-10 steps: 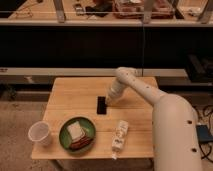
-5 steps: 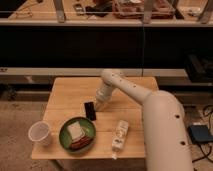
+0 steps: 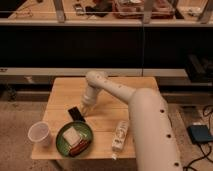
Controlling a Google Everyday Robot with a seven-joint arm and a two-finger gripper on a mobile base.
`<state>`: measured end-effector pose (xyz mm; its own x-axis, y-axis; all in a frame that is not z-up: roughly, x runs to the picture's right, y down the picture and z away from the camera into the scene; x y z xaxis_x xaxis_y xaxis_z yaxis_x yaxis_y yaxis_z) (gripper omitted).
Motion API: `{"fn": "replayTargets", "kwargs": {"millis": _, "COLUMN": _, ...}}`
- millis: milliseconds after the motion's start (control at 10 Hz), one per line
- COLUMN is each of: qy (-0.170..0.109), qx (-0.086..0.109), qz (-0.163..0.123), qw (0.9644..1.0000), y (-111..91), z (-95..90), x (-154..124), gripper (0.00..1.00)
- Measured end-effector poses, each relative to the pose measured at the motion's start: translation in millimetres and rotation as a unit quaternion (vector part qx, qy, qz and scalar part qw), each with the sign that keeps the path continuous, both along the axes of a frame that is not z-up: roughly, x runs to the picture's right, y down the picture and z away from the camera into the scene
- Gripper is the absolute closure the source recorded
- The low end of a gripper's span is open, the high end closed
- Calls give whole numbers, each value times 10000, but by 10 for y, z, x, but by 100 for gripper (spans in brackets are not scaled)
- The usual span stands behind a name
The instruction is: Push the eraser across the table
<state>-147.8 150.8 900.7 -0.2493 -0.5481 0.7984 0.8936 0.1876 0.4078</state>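
- Standing by the desk (image 3: 105, 87), I watched through the single camera view: the end effector (image 3: 86, 109) hung low over the planks, and I could not tell how it was set.
- The eraser (image 3: 76, 114) lay on the desk just beside it, toward the green plate (image 3: 61, 140), its long axis slanted.
- A further push, I judged, would run toward the plate side.

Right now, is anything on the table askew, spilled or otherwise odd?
Nothing is spilled or damaged. The eraser lies askew to the table planks, close to the green plate rim, with the gripper just beside it. The cup stands upright.
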Motion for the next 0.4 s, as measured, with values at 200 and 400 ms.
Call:
{"fn": "replayTargets", "kwargs": {"millis": 200, "qy": -183, "qx": -82, "qz": -88, "qw": 9998, "y": 67, "z": -33, "x": -275, "gripper": 100}}
{"fn": "replayTargets", "kwargs": {"millis": 400, "qy": -206, "qx": -57, "qz": -65, "qw": 9998, "y": 32, "z": -7, "x": -337, "gripper": 96}}
